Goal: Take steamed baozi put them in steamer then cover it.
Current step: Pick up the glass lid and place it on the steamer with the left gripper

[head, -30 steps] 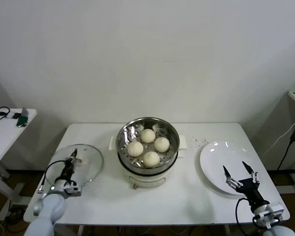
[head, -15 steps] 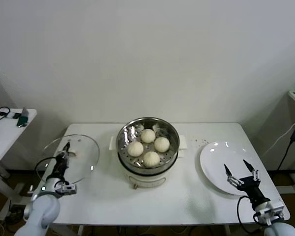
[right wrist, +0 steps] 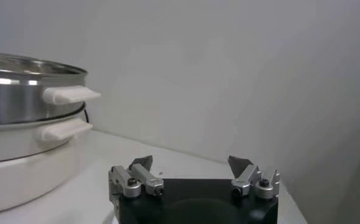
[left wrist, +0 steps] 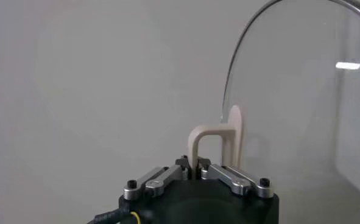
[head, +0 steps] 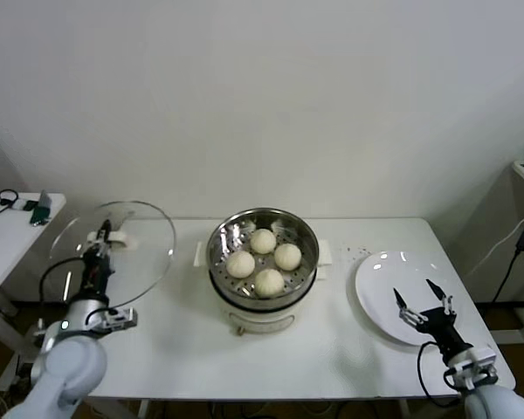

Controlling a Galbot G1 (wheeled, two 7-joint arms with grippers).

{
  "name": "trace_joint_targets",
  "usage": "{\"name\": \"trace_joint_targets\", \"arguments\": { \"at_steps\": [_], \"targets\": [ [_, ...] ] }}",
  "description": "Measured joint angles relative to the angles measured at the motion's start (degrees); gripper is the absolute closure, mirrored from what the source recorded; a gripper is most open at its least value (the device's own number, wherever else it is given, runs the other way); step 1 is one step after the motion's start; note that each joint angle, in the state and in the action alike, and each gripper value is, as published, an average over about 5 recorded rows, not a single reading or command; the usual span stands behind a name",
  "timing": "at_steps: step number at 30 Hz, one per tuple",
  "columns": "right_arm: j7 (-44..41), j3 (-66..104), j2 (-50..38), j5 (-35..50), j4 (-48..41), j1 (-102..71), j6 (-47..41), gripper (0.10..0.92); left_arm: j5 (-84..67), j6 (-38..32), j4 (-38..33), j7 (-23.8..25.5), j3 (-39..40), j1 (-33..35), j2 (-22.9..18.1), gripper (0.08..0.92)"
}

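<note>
Baozi (head: 262, 258), four of them, sit together on the perforated tray inside the steamer (head: 263, 301), which stands at the middle of the table (head: 183, 349) with no lid on it. The cover (head: 113, 253) is well off to the left of the pot, lifted clear of the table and tilted up on edge, its glass face turned toward the steamer. The left fingers (head: 99, 237) are shut tight on the cover's cream-white bar handle (left wrist: 216, 143) (the left wrist view shows the two tips pinched together at the foot of that handle, with the metal rim curving away above them). The steamer lies well apart from these fingers, toward the other arm.

On the far side of the pot, the right fingers (head: 424, 305) stand spread wide with nothing between them, hovering over the near edge of a flat white plate (head: 375, 279). From the right wrist view the steamer's steel wall and its side handle (right wrist: 70, 94) show beyond those fingers (right wrist: 192, 167), not touching them.
</note>
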Motion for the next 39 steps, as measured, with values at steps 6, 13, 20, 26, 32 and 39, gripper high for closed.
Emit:
{"name": "trace_joint_targets", "arguments": {
  "at_steps": [6,13,20,26,32,39],
  "targets": [
    [0.9,-2.2,-0.2,-0.7,-1.2,1.7,-0.4,0.203,-1.0,7.1,-4.6,2.5,6.5,-2.9,2.7,0.847],
    [1.7,-3.7,0.2,-1.6,-2.2,3.3,-0.5,0.203,1.3,13.1,-6.1,6.7,17.4,-9.5,2.1,0.847],
    [2.0,-3.8,0.8,-2.2,-2.7,3.5,-0.4,0.203,6.3,16.2,-4.9,12.1,26.7,-17.7,-2.6,0.847],
    [2.0,-3.1,1.5,-2.8,-2.9,3.2,-0.1,0.203,10.1,17.0,-2.4,16.2,32.0,-22.5,-7.3,0.847],
    [2.0,-2.2,2.1,-3.2,-3.2,2.8,0.1,0.203,12.6,17.0,0.7,18.7,34.7,-25.1,-11.6,0.847],
    [2.0,-1.0,2.9,-3.5,-3.2,2.3,0.2,0.203,14.2,17.0,4.2,20.3,37.3,-26.7,-16.4,0.847]
  ]
}}
